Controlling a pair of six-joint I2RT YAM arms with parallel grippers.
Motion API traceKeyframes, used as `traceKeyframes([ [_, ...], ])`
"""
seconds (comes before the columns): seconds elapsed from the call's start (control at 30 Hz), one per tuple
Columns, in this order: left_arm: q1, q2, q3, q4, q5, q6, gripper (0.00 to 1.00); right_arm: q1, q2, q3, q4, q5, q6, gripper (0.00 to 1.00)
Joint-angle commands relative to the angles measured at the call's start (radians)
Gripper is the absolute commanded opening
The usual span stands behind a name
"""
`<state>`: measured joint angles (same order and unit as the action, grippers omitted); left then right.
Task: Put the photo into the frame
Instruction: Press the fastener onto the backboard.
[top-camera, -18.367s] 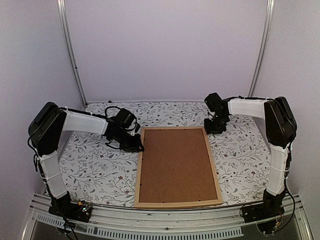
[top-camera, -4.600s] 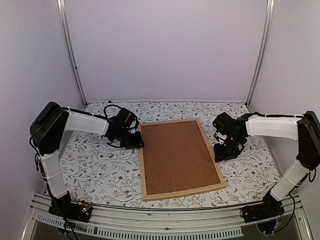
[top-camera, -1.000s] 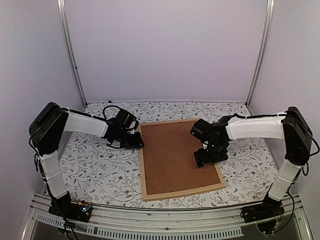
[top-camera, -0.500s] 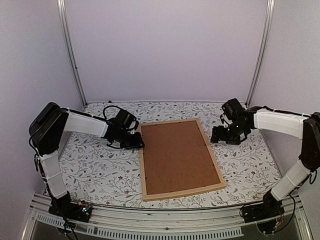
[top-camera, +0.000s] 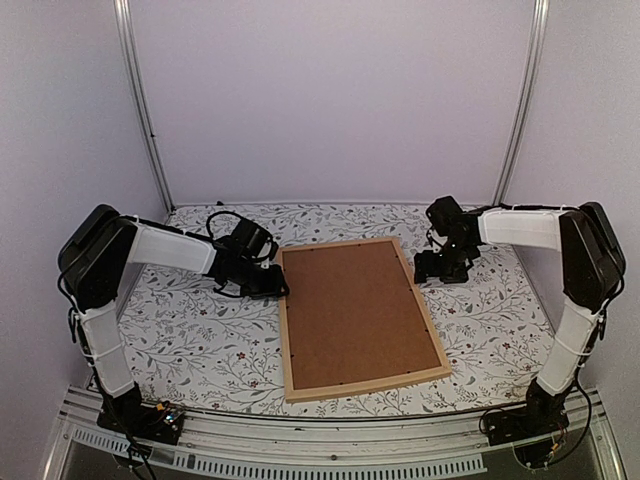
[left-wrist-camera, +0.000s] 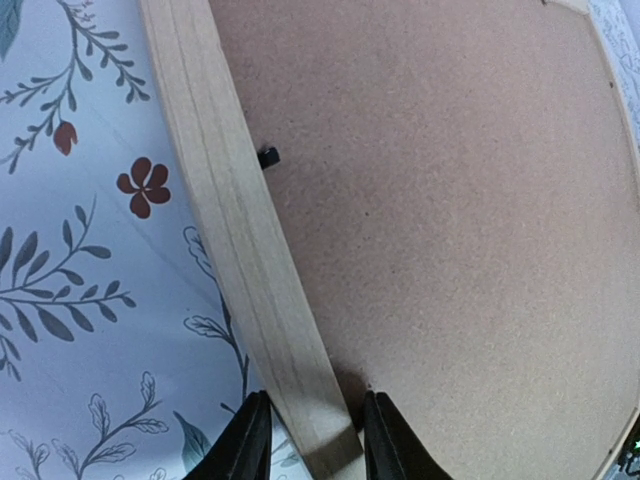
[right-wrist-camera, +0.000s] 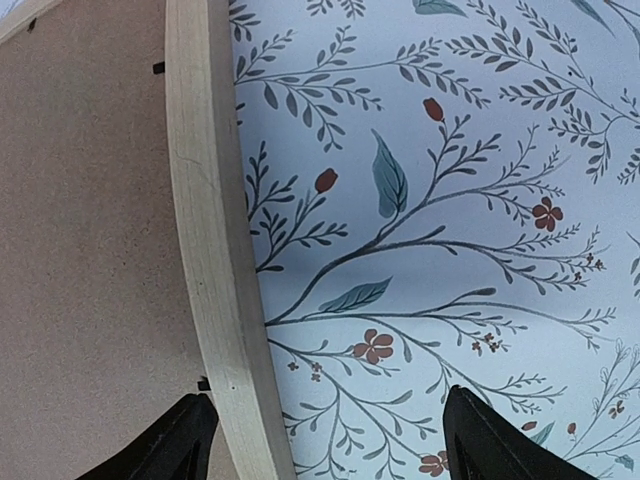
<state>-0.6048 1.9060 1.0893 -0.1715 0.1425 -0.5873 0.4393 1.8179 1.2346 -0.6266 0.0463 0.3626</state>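
Note:
The frame (top-camera: 283, 335) of light wood lies flat in the middle of the table, its brown backing board (top-camera: 350, 310) facing up. The photo is out of view. My left gripper (top-camera: 272, 285) is at the frame's far-left corner. In the left wrist view it (left-wrist-camera: 315, 440) is part open astride the wooden rail (left-wrist-camera: 235, 230), one finger on each side. My right gripper (top-camera: 432, 270) hovers at the far end of the right rail. In the right wrist view it (right-wrist-camera: 330, 435) stands open astride that rail (right-wrist-camera: 205, 230), gripping nothing.
A floral tablecloth (top-camera: 190, 340) covers the table. Lilac walls with two slanted metal posts (top-camera: 140, 110) close in the back and sides. A small black tab (left-wrist-camera: 267, 156) sits on the board beside the left rail. A metal rail (top-camera: 300, 455) runs along the near edge.
My right gripper has left the board's right half, swung out past the frame's right side and come back to the far end of the right rail. The left gripper has barely moved; the frame turned a little earlier on.

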Motion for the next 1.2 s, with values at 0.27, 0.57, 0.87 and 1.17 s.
traceKeyframes([
  [0.27,-0.027,0.015,-0.011,-0.088,0.051,0.024,0.34,0.059,0.089,0.082,-0.090,0.102,-0.035,0.82],
  [0.57,-0.028,0.013,-0.020,-0.082,0.053,0.024,0.34,0.066,0.126,0.089,-0.093,0.126,-0.037,0.82],
  [0.87,-0.028,0.015,-0.025,-0.082,0.055,0.025,0.34,0.065,0.130,0.104,-0.088,0.122,-0.033,0.82],
  [1.17,-0.027,0.015,-0.028,-0.082,0.053,0.025,0.34,0.065,0.079,0.106,-0.093,0.104,-0.030,0.82],
])
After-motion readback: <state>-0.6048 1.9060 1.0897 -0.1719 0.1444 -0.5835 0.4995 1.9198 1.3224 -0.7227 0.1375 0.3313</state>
